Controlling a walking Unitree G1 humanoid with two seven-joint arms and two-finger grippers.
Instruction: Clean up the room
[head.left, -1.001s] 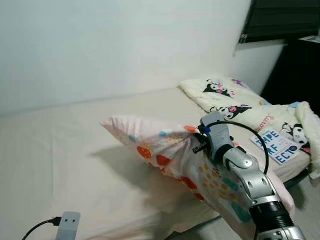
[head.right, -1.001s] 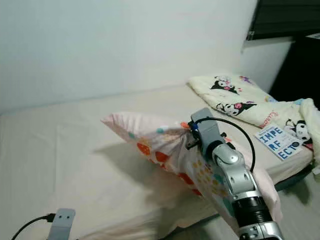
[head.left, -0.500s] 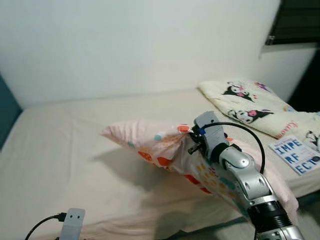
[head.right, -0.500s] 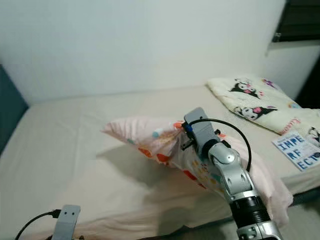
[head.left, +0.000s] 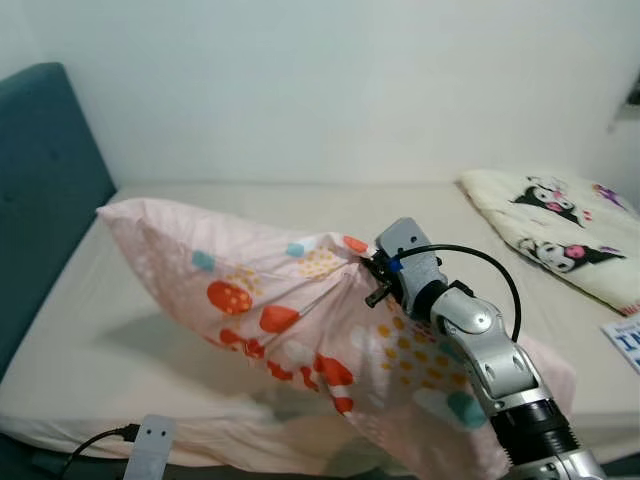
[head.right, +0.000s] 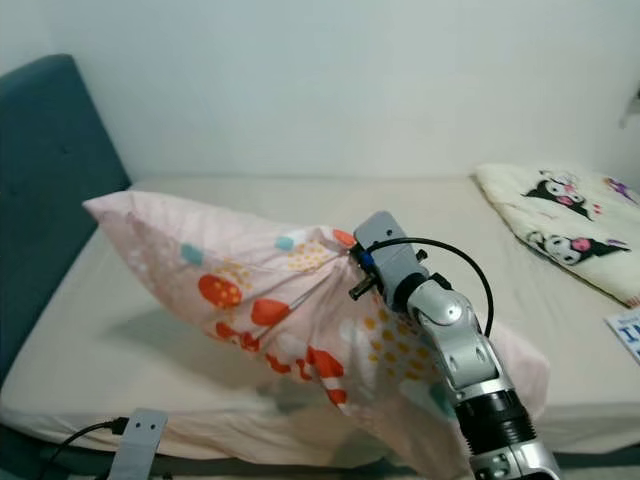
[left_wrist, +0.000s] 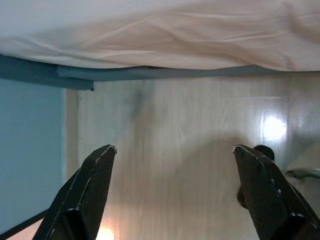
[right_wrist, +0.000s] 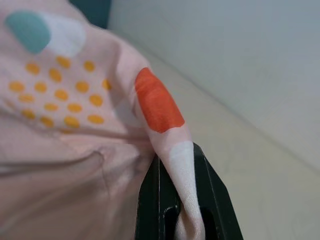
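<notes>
A silver right arm reaches up from the lower right of the frame, its right gripper (head.left: 372, 277) pinching a fold of a pale pink pillow printed with orange, yellow and teal spots (head.left: 260, 310). The right wrist view shows the two black fingers (right_wrist: 150, 200) clamped tight on a bunched ridge of the fabric. The pillow hangs lifted across the middle of the frame, above a cream-sheeted bed (head.left: 150, 330), one corner pointing to the upper left toward a teal padded headboard (head.left: 40, 190). At the right edge a cream blanket with black cartoon figures (head.left: 560, 235) lies on the bed. The left gripper (left_wrist: 175, 195) hangs beside the bed over a pale wooden floor (left_wrist: 175, 140), fingers (left_wrist: 90, 190) spread wide and holding nothing.
</notes>
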